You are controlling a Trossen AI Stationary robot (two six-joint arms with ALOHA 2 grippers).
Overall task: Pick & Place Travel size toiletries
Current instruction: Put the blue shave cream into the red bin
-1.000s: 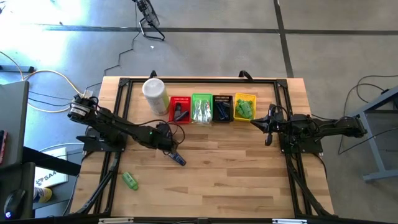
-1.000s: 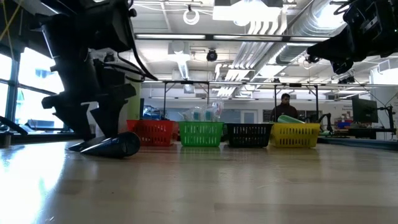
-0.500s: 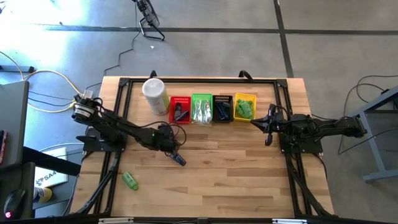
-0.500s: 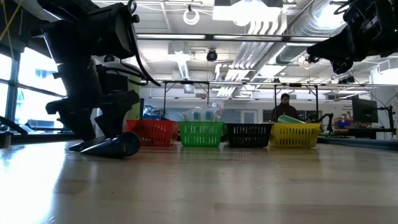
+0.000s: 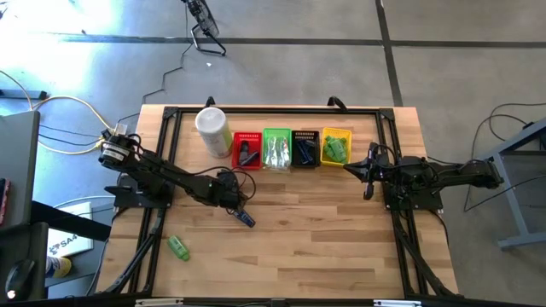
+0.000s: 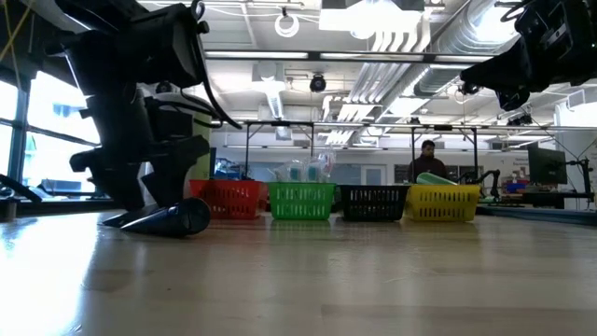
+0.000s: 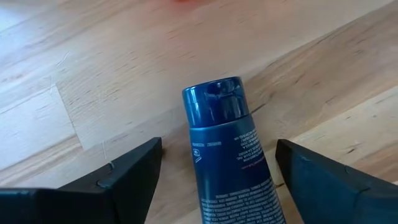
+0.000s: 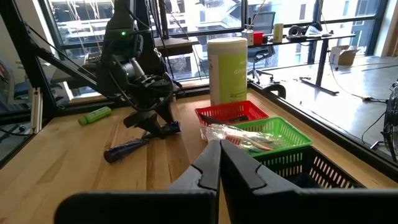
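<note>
Navy tube [image 7: 230, 155], glossy cap, lies flat between wide left claw [image 7: 214, 180] fingers; bare surface [image 5: 324, 230] at 3 o'clock. Right claw [image 8: 219, 163] closed, empty.

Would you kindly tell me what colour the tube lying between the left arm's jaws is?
The glossy plastic tube is dark blue, clearest in the left wrist view.
</note>
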